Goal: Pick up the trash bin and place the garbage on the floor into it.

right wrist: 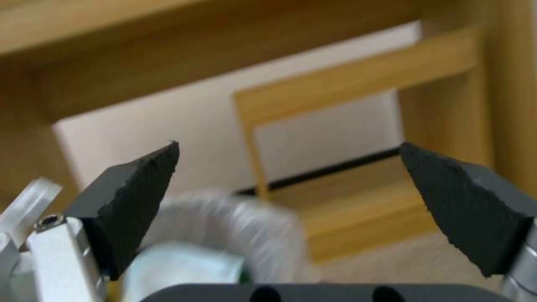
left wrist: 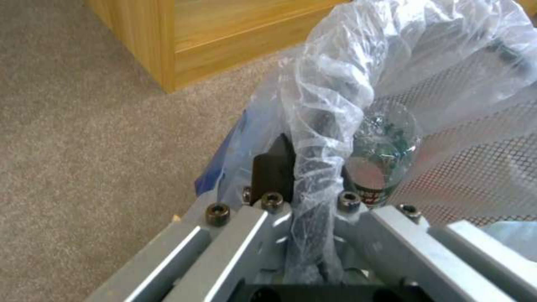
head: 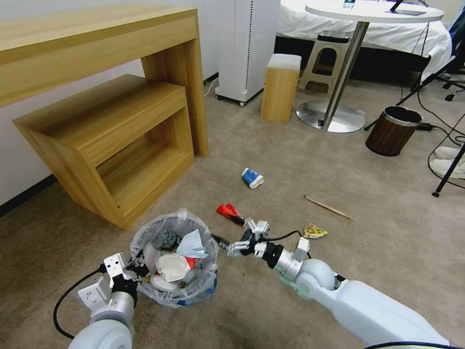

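A carpeted bedroom floor (head: 290, 160) beside a wooden bench (head: 106, 131); the trash bin (head: 174, 264), light and bag-lined, sits just before the bench, the left tool (left wrist: 310, 184) clamped on its crinkly rim, a slippery, soft hold, firmer where the mesh wall backs the bag; the right tool (head: 240, 241) hangs just right of the bin, jaws wide apart and empty; beyond the bin lie a red wrapper (head: 228, 212), a crushed blue cup (head: 252, 178), a wooden stick (head: 328, 207) and a yellow wrapper (head: 315, 230); nothing blocks the wrapper nearest the bin.
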Motion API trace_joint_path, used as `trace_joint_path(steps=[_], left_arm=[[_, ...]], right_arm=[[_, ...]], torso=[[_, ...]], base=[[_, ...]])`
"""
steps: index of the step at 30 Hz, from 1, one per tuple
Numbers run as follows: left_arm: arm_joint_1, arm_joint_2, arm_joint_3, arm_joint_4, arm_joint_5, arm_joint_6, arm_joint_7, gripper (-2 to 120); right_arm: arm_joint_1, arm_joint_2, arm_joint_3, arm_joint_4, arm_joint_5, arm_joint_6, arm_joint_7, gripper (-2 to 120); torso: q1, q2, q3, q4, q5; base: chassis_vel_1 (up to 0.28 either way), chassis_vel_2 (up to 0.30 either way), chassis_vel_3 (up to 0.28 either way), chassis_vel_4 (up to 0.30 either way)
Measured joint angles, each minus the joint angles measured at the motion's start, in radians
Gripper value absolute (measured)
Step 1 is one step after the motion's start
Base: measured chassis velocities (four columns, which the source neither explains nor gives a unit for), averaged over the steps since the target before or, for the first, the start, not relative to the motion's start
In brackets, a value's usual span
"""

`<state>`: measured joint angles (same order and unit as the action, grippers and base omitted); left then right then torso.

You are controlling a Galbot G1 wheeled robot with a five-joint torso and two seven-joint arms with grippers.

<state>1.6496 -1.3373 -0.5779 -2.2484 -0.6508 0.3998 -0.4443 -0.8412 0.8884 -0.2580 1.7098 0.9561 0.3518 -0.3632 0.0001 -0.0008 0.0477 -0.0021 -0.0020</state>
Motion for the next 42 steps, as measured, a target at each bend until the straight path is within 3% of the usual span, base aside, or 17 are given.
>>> trace_joint_path(steps=[6, 7, 8, 15, 24, 42], left_arm=[[-0.006, 0.003, -0.003, 0.006, -0.004, 0.0, -0.003, 1], [-0.004, 0.004, -0.005, 0.006, -0.004, 0.001, -0.003, 1], [-0.002, 0.004, -0.006, 0.005, -0.002, 0.001, -0.003, 1], [-0.006, -0.003, -0.006, 0.004, 0.003, 0.001, -0.004, 1], [-0.014, -0.016, -0.004, 0.011, 0.019, -0.014, 0.007, 1], [-0.008, -0.008, -0.01, 0.012, 0.024, -0.034, 0.016, 1]], right_arm=[[-0.053, 0.006, 0.142, 0.024, -0.008, -0.008, 0.075, 100], [-0.105, 0.003, 0.261, 0.025, -0.036, -0.045, 0.165, 100], [-0.136, -0.002, 0.316, 0.03, -0.056, -0.079, 0.224, 100], [-0.318, -0.04, 0.473, 0.037, -0.219, -0.19, 0.382, 100], [-0.507, -0.083, 0.529, -0.065, -0.386, -0.176, 0.395, 100], [-0.548, -0.077, 0.591, -0.262, -0.583, -0.135, 0.413, 100]], torso=[[0.0, 0.0, 0.0, 0.0, 0.0], [0.0, 0.0, 0.0, -0.0001, 0.0001], [0.0, 0.0, 0.0, 0.0, 0.0001], [0.0, 0.0, 0.0, -0.0002, 0.0004], [0.0, 0.0, 0.0, -0.0001, -0.0001], [0.0, 0.0, 0.0, 0.0, -0.0001]], base=[[0.0, 0.0, 0.0, 0.0], [0.0, 0.0, 0.0, 0.0], [0.0, 0.0, 0.0, 0.0], [0.0, 0.0, 0.0, 0.0], [0.0, 0.0, 0.0, 0.0], [0.0, 0.0, 0.0, 0.0]])
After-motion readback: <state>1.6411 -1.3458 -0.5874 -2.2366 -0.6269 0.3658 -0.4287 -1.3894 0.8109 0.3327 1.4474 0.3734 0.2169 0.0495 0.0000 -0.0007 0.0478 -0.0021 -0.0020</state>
